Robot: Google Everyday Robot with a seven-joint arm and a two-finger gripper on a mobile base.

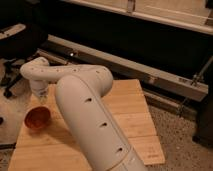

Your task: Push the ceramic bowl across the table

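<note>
The ceramic bowl is small, round, glossy and orange-red. It sits upright near the left edge of the light wooden table. My white arm rises from the bottom of the view and bends left over the table. The gripper hangs down from the wrist at the far left. It is just behind and above the bowl, and I cannot tell whether it touches the rim.
A black office chair stands on the floor at the back left. A long metal rail runs behind the table's far edge. Speckled floor lies to the right, with a dark object at the right edge.
</note>
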